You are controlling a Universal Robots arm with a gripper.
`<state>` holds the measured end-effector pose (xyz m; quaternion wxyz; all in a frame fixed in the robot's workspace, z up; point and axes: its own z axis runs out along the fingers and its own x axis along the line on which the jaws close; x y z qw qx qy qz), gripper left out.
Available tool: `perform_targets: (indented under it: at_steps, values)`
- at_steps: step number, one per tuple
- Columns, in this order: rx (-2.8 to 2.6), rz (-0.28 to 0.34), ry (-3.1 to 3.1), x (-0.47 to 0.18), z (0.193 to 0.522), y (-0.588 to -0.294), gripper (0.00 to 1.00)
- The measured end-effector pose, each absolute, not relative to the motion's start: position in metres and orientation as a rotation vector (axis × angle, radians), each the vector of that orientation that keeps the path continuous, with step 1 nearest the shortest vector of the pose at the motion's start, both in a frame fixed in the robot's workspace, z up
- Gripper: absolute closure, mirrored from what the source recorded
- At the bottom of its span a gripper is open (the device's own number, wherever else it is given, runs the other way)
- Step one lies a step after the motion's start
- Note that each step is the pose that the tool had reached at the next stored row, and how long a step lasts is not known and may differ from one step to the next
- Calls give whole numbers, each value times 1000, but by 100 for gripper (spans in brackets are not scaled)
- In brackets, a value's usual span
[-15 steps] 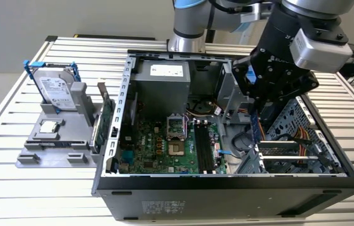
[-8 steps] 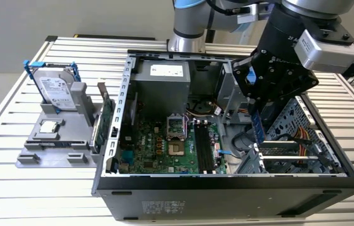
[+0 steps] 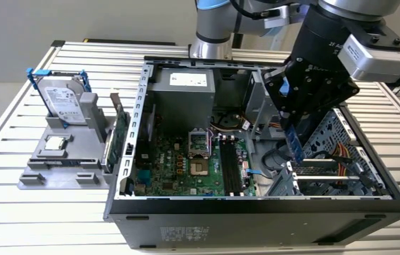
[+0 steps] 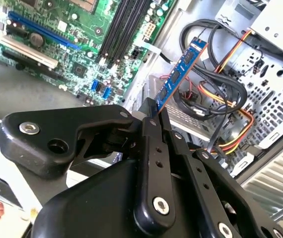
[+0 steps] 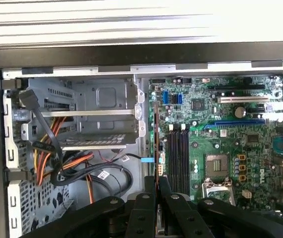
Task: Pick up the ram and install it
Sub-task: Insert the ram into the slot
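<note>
While it hangs over the open computer case [image 3: 257, 206], the gripper [image 3: 290, 121] has its fingers pressed shut on the upper end of the ram [image 3: 293, 146], a slim blue stick pointing down. Stick and gripper sit toward the exterior view's right, beside the drive cage [image 3: 327, 159], apart from the motherboard's [image 3: 178, 164] black memory slots [image 3: 230, 167]

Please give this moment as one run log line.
gripper: shut on slim blue ram stick | where: over open black computer case | black memory slots: empty
</note>
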<state>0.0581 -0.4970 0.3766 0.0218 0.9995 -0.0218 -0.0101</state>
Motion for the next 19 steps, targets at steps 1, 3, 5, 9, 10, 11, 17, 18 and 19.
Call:
perform_targets:
  at_steps: [1,3,5,9,10,11,17,18,19]
  values:
    - [3097,-31,-59,58,377,-497,100]
    - [3097,-30,-41,58,377,-497,100]
    - [3097,-30,-14,58,377,-497,100]
    - [3101,-29,29,58,377,-497,100]
    - [3104,-29,33,58,377,-497,100]
    - [3111,-29,37,58,377,-497,100]
    - [3136,-29,46,58,377,-497,100]
    - [3136,-29,46,58,377,-497,100]
    - [3136,-29,46,58,377,-497,100]
